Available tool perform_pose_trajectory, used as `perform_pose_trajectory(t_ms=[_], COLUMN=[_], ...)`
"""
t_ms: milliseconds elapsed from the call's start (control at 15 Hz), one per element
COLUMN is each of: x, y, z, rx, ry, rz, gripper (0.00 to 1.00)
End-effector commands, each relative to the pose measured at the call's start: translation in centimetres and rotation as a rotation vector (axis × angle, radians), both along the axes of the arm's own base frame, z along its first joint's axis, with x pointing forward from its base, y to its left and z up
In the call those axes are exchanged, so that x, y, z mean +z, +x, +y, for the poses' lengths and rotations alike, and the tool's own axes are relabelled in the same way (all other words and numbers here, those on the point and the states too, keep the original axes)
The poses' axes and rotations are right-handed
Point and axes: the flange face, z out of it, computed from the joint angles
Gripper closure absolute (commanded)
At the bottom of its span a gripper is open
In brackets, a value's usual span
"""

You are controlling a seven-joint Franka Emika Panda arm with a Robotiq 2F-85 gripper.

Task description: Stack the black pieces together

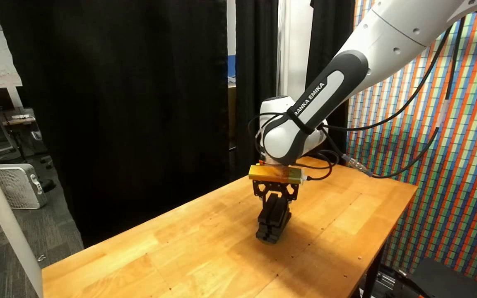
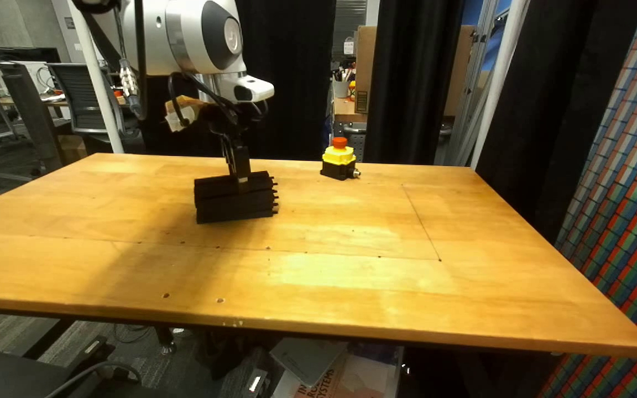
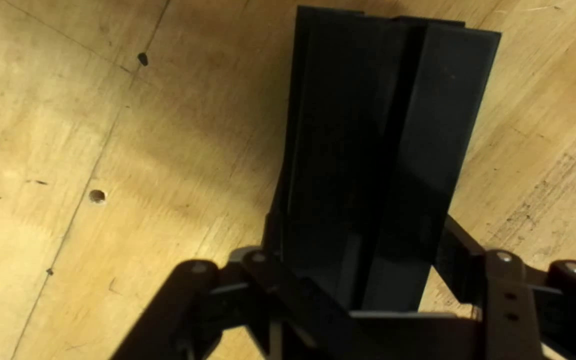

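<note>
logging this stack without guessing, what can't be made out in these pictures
Wrist view: the ends of the black blocks toward the picture's bottom, covered by the hand.
In an exterior view: the far fingertip, hidden behind the near finger and the black blocks.
In an exterior view: the upper end of the arm, cut off at the top right.
Every view: whether the hand grips the black blocks, lost in black on black.
</note>
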Motion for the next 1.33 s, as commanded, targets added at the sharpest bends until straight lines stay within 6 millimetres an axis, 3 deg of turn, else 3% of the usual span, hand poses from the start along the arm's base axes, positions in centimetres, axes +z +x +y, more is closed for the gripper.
perform_pose_trajectory(t_ms=[0, 1067, 1133, 1200, 1267], x=[0.81, 0.55, 0.55, 0.53, 0.54], y=[-0.05, -0.25, -0.27, -0.28, -0.31], z=[-0.18, 0.47, 0.46, 0.46, 0.47], rx=[0.008, 0.053, 0.048, 0.048, 0.048], ry=[-0.007, -0.014, -0.012, -0.011, -0.012], rz=[-0.020, -0.007, -0.001, 0.001, 0.003], gripper=[0.52, 0.52, 0.25, 0.05, 0.06])
